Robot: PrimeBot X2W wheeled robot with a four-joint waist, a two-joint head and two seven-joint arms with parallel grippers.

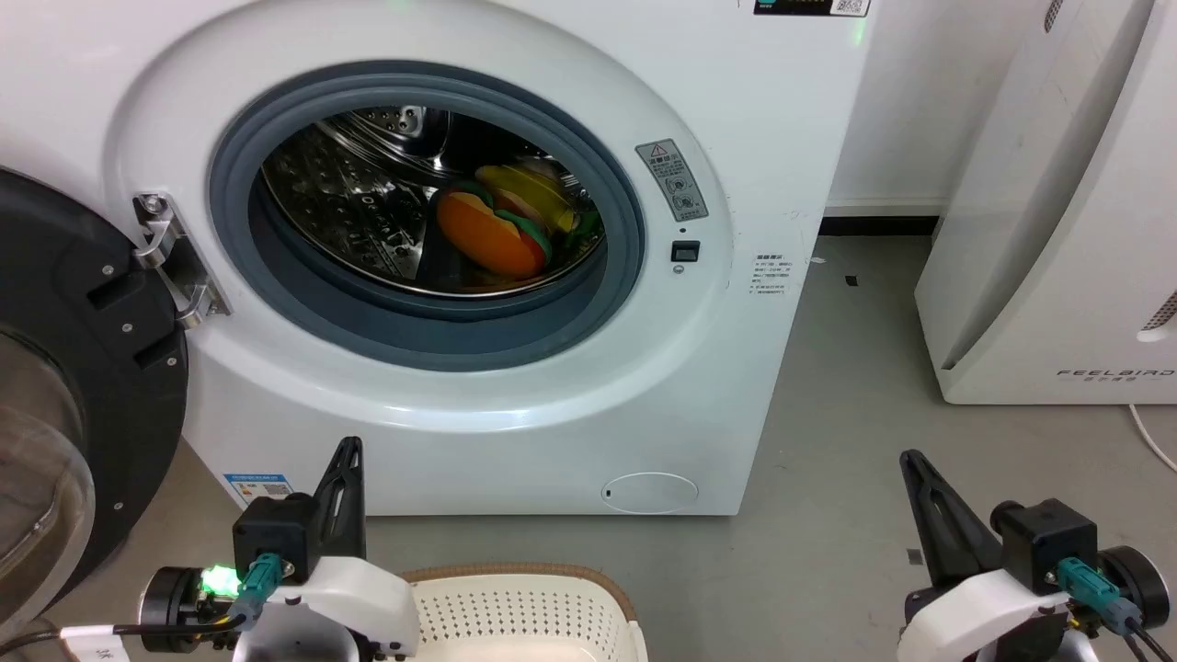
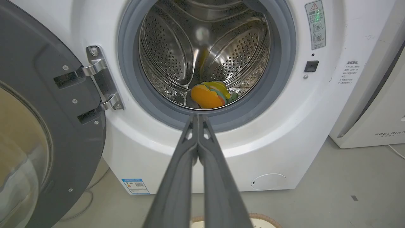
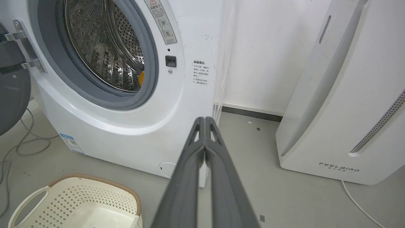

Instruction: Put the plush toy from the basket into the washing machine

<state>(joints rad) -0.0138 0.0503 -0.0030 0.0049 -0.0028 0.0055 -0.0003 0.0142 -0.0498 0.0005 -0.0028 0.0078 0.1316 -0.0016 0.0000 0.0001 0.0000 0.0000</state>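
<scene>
Far left, door point(image 1: 55, 368) swung wide on its hinge point(image 1: 175, 267), probably to leave the porthole free for an arm. Next, left gripper point(image 2: 197, 120) held low in front of the washer point(image 1: 736, 138), fingers pressed together on nothing, aimed at the lower rim of the opening; by the look of it, parked clear of the drum point(image 1: 349, 193) with no load left to carry.

Inside the drum, low and right of centre, the toy point(image 1: 492, 239): lying on the steel floor and propped against the rising right side, which likely accounts for its lean. Standing on edge rather than flat. Orange face turned toward the opening and down-left, yellow and green layers stacked behind it, up and to the right. Long axis, in the head view, from upper left to lower right. Task judged as good as done.

Below, the basket point(image 1: 515, 575) on the floor near the washer's front, between the two arms, handy to both.

Further right, right gripper point(image 3: 205, 122), also closed on nothing, pointing past the washer's right corner. Far right, white appliance point(image 1: 1057, 230), apart from the washer.
</scene>
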